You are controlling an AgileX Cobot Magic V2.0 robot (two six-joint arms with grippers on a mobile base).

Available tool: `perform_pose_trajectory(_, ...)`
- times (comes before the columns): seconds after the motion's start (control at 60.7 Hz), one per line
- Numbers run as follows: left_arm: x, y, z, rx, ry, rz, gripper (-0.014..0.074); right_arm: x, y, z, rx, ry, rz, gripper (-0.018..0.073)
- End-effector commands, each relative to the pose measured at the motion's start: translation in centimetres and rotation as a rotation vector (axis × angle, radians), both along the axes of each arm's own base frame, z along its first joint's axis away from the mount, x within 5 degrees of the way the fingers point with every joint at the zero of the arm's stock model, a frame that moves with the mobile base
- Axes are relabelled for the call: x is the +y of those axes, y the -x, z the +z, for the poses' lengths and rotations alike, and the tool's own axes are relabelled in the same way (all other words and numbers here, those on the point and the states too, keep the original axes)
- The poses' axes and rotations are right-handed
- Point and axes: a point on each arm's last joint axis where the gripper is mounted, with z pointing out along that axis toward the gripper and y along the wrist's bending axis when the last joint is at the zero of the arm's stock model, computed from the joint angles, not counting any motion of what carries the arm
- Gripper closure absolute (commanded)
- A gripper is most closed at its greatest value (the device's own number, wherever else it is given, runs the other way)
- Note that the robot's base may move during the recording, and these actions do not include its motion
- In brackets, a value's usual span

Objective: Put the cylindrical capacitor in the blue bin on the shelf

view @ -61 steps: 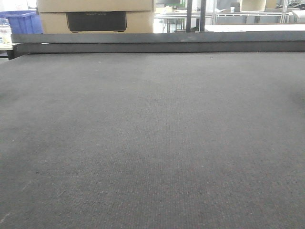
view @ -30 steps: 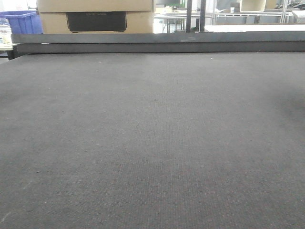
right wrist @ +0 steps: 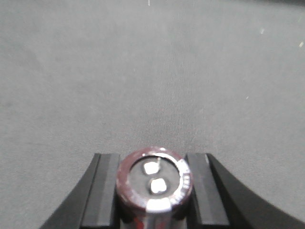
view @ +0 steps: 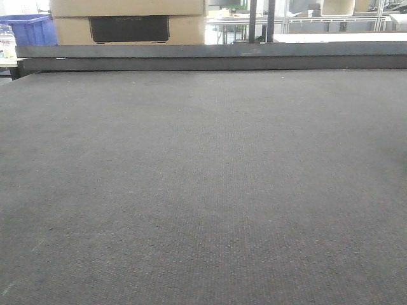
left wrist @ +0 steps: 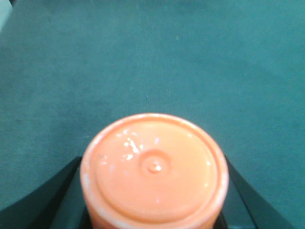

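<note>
In the right wrist view, the cylindrical capacitor (right wrist: 155, 183) is a dark red-brown can. Its end with two silver terminals faces the camera. My right gripper (right wrist: 155, 193) is shut on it, a black finger (right wrist: 106, 191) pressing each side, above the grey surface. In the left wrist view, my left gripper (left wrist: 153, 195) is shut on an orange round-ended cylinder (left wrist: 153, 167), which hides most of its black fingers (left wrist: 62, 191). A blue bin (view: 28, 28) stands far back left in the front view. Neither gripper shows in that view. I cannot make out the shelf with certainty.
A dark grey textured surface (view: 203, 178) fills the front view, ending at a dark raised rail (view: 210, 56). Behind the rail stand a cardboard box (view: 127, 22) and two dark posts (view: 261, 19). Pale metal racking (view: 337, 22) lies at the far back right.
</note>
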Motion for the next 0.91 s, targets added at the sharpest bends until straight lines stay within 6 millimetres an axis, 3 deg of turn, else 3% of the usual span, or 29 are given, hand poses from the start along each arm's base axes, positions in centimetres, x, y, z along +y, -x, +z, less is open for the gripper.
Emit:
perform_pose_trajectory(0.0, 0.3, 2.5, 0.8, -0.079, 0.022, -0.01, 0.0707, -0.1, 1.8, 1.0, -0.107, 0.007, -0.001, 0.0721)
perform_pose_trajectory(0.297, 1.5, 7.8, 3.1, -0.279, 0.034, -0.007, 0.0707, -0.3, 6.0, 3.8, -0.316, -0.015, -0.003, 0.0721)
perform_pose_trajectory(0.89, 1.5, 8.0, 3.3, -0.3, 0.038, -0.009, 0.0707, -0.3, 6.6, 4.0, -0.335, -0.027, -0.001, 0.0721)
